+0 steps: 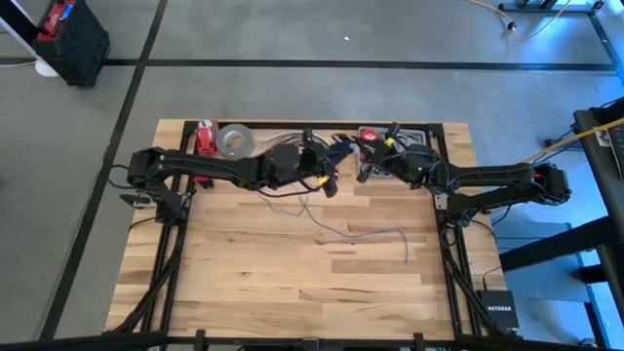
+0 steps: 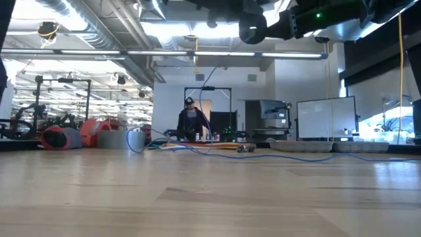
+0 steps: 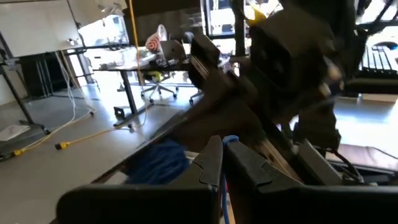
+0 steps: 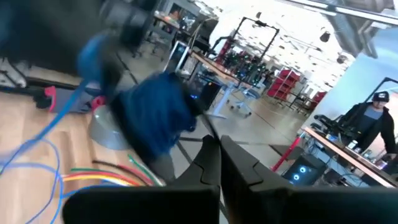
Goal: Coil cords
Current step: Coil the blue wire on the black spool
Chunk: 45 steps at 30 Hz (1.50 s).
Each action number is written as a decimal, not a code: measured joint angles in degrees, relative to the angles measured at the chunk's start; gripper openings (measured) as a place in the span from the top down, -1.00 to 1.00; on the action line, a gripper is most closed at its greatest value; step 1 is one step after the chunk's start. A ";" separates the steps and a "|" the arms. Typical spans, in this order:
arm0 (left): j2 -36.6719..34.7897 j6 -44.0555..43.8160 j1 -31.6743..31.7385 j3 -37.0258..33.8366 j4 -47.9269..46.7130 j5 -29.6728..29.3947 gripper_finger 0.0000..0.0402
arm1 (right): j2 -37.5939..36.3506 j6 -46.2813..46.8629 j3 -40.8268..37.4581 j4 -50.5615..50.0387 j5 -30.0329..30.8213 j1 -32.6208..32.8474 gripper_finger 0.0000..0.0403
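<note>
At the far left edge of the wooden worktop [image 1: 292,273] in the high view stand a red container [image 1: 205,136] and a grey roll of tape [image 1: 232,140]. The left arm reaches rightward past them, its left gripper [image 1: 327,181] raised near the far middle of the worktop; in the left wrist view its fingers [image 3: 211,158] are pressed together with a thin blue cord end [image 3: 229,140] showing between the tips. The cords [image 1: 361,232] trail loosely across the middle of the worktop below both grippers, bluish-grey and thin. Just to the right, the right gripper [image 1: 369,166] sits near the far edge by a light grey tool case [image 1: 390,136], its fingers [image 4: 208,158] together, holding a spool of blue cord by its edge. On the worktop's edge at lower right lies a black box labelled NETGEAR [image 1: 498,310].
</note>
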 joint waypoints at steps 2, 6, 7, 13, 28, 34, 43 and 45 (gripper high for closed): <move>1.48 0.06 -0.09 0.01 0.77 0.32 0.97 | 0.00 0.12 -0.01 1.13 -0.12 0.07 1.00; 3.48 0.66 -0.03 -0.04 2.38 0.29 0.97 | -0.02 0.21 -0.01 3.50 -0.57 0.13 1.00; 3.56 1.03 0.01 -0.04 2.19 0.10 0.97 | -0.02 0.24 -0.01 3.76 -0.58 0.12 1.00; 2.85 2.76 -0.18 -0.04 1.59 0.08 0.97 | -0.02 -0.74 0.01 0.95 -0.62 0.13 1.00; -0.52 -1.39 -0.94 0.05 -20.47 -0.02 0.97 | 0.12 13.30 -0.08 -29.96 -3.61 0.13 0.92; 0.35 -2.76 -0.25 0.01 -23.93 -0.03 0.97 | 1.59 18.34 -0.54 -31.40 -7.51 0.11 0.67; 0.71 -2.96 0.03 0.01 -25.14 -0.01 0.97 | 2.00 25.98 -0.75 -41.28 -27.97 0.17 0.27; 0.71 -2.97 0.02 0.01 -25.16 0.02 0.97 | 2.39 26.11 -1.78 -41.25 -31.28 0.83 0.23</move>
